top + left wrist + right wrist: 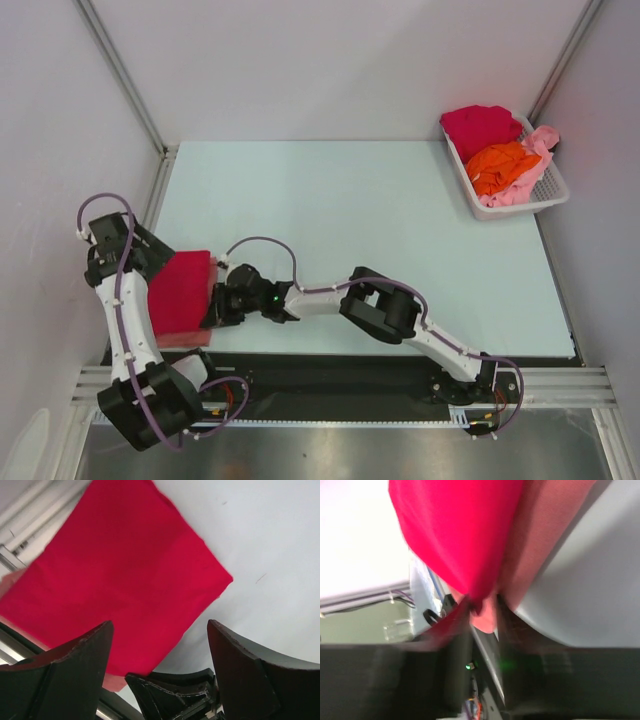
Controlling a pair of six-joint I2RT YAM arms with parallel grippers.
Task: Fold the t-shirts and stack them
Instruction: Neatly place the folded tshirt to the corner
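Right fingers (510,635) pinch crimson t-shirt (455,535)

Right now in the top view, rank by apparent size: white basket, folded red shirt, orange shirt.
1. white basket
2. folded red shirt
3. orange shirt, crumpled inside the basket, so only part of it shows

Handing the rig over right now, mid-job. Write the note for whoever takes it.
Left gripper: open, holds nothing.
Right gripper: shut on the right edge of the folded red shirt; its wrist view is blurred.
Done: the red shirt lies folded on the salmon shirt at the table's near left.
Left: crimson shirt, orange shirt and light pink shirt lie unfolded in the basket.
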